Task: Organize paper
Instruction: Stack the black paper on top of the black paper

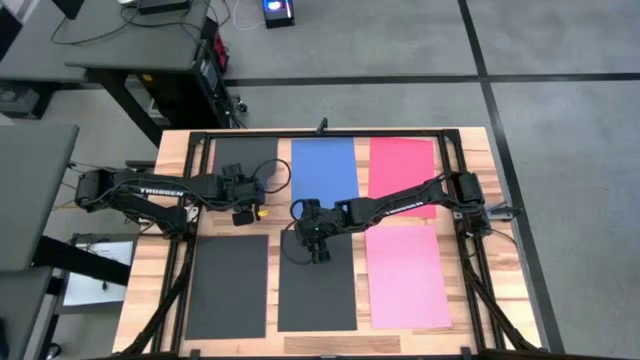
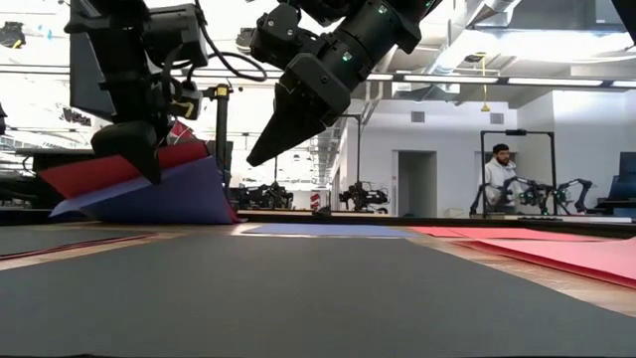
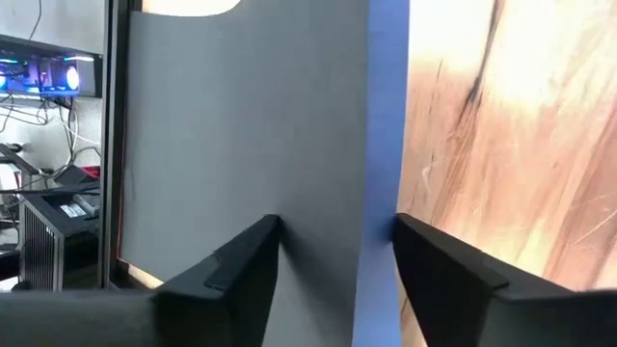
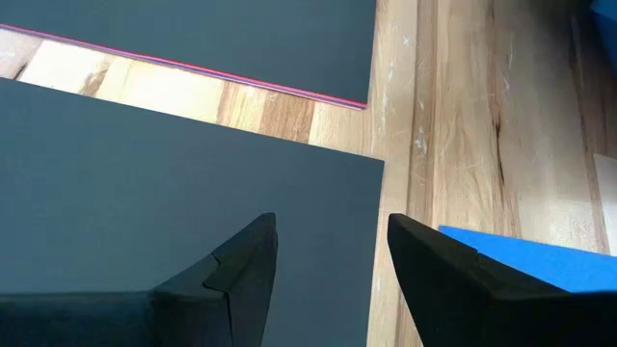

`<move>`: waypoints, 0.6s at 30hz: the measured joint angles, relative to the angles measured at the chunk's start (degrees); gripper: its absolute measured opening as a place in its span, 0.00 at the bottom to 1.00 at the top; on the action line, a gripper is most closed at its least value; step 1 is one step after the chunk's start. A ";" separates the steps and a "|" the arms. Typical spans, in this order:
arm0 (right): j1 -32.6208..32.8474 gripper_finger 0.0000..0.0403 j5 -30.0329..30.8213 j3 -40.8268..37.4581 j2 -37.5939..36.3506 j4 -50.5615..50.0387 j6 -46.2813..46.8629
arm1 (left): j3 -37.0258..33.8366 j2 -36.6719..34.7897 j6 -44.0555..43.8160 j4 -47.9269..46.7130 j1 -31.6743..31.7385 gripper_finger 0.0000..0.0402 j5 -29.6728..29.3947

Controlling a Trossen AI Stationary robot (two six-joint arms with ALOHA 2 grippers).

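Six lots of paper lie on the wooden table. The far row is dark grey (image 1: 245, 160), blue (image 1: 323, 168) and red (image 1: 402, 165). The near row is two dark sheets (image 1: 228, 285) (image 1: 317, 290) and a pink one (image 1: 407, 275). My left gripper (image 1: 246, 208) is at the near end of the far-left lot, fingers apart. There a blue sheet (image 3: 386, 116) shows under the grey one (image 3: 241, 125). In the low view, red (image 2: 109, 169) and blue (image 2: 169, 199) sheets slant up off the table. My right gripper (image 1: 318, 252) hovers open over the near middle dark sheet (image 4: 145, 164). My left gripper (image 2: 134, 159) comes slanting down from the table's left at the near end of the far-left sheets. That end (image 2: 189, 174) stands raised beside a finger (image 2: 139, 149), and the rest slopes down to the table. The finger hides the meeting place, so I cannot tell whether it touches.
Black frame rails (image 1: 190, 230) (image 1: 470, 240) run along both sides of the table and along its far edge. The near left dark sheet (image 4: 241, 39) has a pink edge beneath it. A grey bench (image 1: 30, 200) stands left of the table. A person (image 2: 502, 174) sits far off in the room.
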 joint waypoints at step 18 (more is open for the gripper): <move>0.00 0.46 0.00 0.00 0.02 0.00 0.00 | -0.02 0.00 0.46 -0.70 0.06 0.41 5.40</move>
